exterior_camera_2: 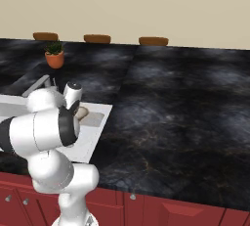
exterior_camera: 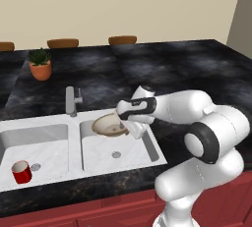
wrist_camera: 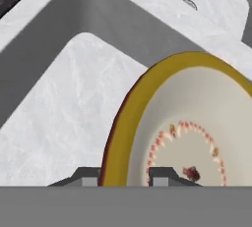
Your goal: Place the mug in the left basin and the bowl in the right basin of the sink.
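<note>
We see the mug [exterior_camera: 21, 172] resting in the left basin [exterior_camera: 47, 147]; our gripper [wrist_camera: 126, 176] pinches the bowl [exterior_camera: 109, 125] rim, tilted over the right basin [exterior_camera: 133, 155] at its 12 o'clock end, release remaining.

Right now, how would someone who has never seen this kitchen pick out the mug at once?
Find the white double sink set in the black stone counter, then look into its left basin. The mug stands at the front there: small, red and cylindrical, unlike the wide tan-rimmed bowl over the right basin.
</note>
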Controlling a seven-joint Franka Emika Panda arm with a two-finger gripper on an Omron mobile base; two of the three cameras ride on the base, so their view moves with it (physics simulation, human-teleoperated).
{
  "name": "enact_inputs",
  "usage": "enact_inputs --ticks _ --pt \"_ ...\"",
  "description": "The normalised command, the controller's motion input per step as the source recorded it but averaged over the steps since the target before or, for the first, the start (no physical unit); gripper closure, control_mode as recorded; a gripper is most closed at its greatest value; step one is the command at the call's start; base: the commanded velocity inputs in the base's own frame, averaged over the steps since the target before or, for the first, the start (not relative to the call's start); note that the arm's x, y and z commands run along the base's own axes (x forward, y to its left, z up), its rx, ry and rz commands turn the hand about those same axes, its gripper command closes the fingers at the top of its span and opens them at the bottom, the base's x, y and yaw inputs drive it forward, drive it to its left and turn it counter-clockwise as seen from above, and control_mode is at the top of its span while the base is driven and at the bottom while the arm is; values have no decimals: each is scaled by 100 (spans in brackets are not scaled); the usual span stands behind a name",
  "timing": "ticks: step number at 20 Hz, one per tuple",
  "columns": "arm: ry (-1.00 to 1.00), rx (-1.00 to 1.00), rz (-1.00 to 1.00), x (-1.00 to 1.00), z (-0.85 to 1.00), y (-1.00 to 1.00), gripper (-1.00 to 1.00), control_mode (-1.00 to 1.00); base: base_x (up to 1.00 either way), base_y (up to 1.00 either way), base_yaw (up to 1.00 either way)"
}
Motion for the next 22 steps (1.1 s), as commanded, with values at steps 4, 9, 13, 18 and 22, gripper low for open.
enact_inputs --ticks 4,9,13,18,22 --pt "0 -2 15 38 -36 23 100 -100 0 0 0" --pt "0 -3 12 42 -43 13 100 -100 0 0 0" --pt "1 -4 12 42 -50 17 100 -100 0 0 0" --pt "9 0 14 10 -11 11 100 -100 0 0 0" --pt "7 0 15 -9 0 7 100 -100 0 0 0"
